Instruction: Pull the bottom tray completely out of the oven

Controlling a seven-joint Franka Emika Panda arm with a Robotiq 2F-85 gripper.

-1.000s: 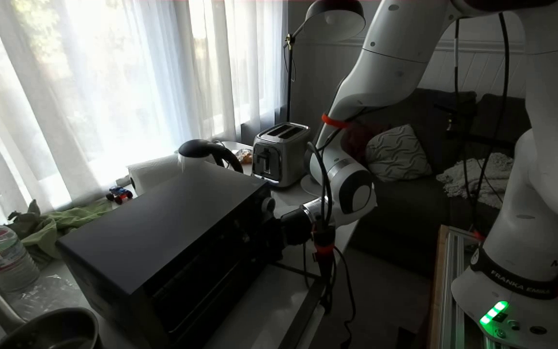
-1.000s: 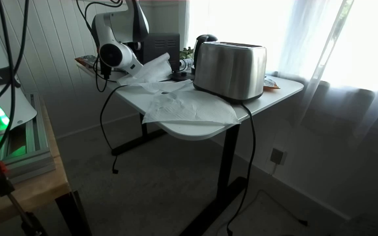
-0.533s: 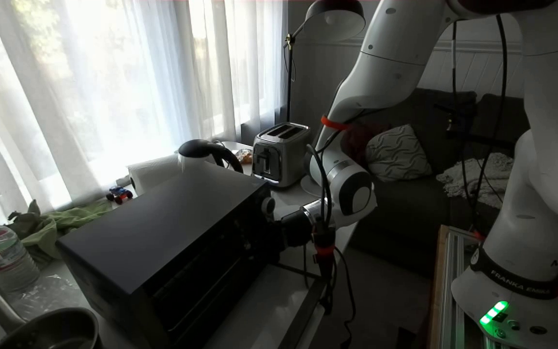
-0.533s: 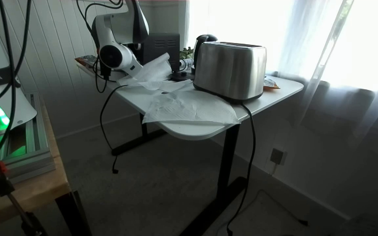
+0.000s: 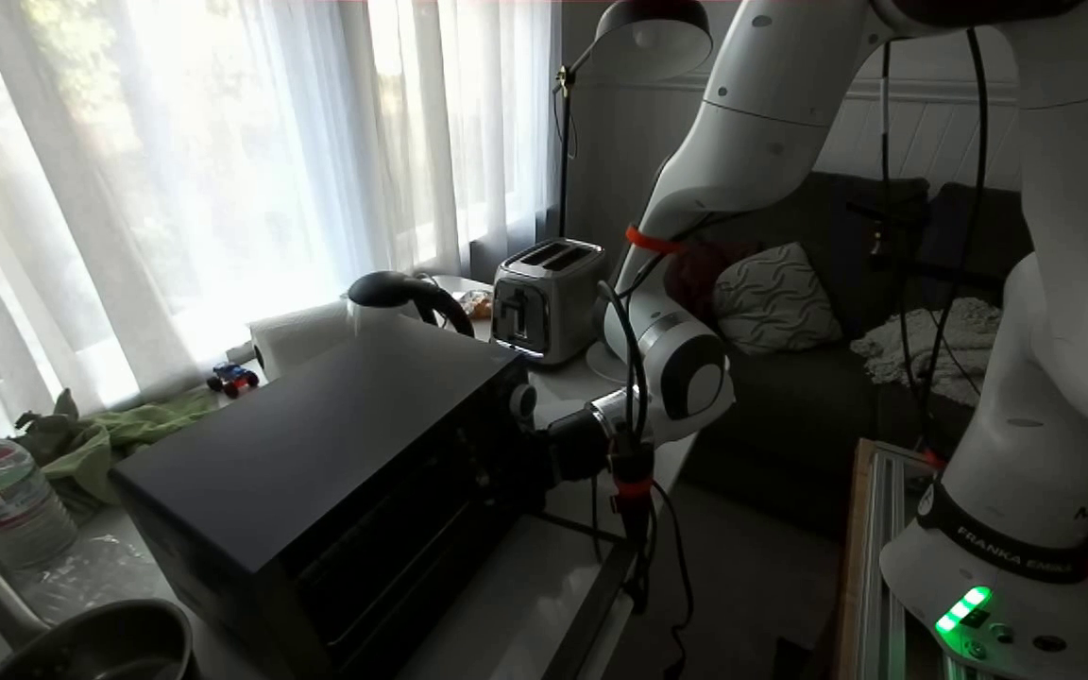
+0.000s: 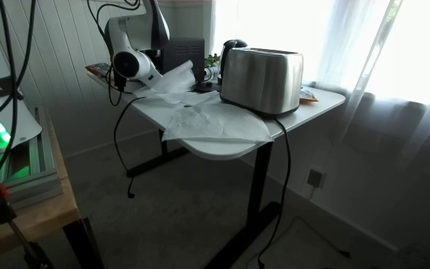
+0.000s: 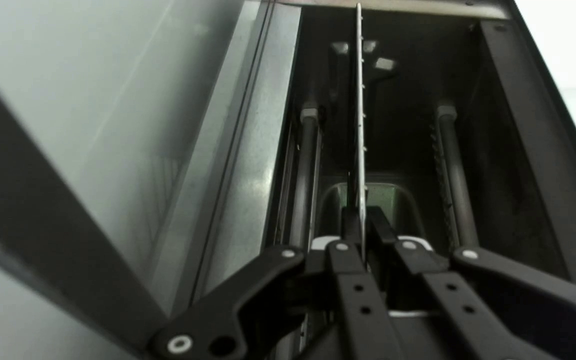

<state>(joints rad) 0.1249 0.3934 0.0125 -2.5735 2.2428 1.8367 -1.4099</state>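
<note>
"Left to right, what do you have?"

"In an exterior view, a water bottle [image 5: 10, 501], a pan [image 5: 110, 628], the oven [image 5: 327, 425] with its door [image 5: 596, 609] folded down, then the toaster [image 5: 544, 297] past the end of it. Oven and toaster share the white surface [image 6: 215, 150]."

"And the tray [image 7: 360, 125]?"

"Inside the oven. Across my wrist view I get a heating rod [image 7: 305, 175], then the tray seen edge-on, then another rod [image 7: 456, 175]. I take this for the bottom one; its flat face doesn't show."

"Your fingers [image 7: 352, 225]?"

"Closed on the tray's front edge, one on each side, by the wrist view. Both exterior views hide it: too dark, or blocked by my arm [image 6: 140, 33]."

"How will it handle?"

"Light and stiff, I'd guess, but thin smooth metal can slip. The front edge is the right hold. I look nearer the toaster end than the middle, though, so a pull may skew it and jam it in the oven. I'd draw it slowly and straight, then level it as it clears, since held at one end it will want to droop."
</note>
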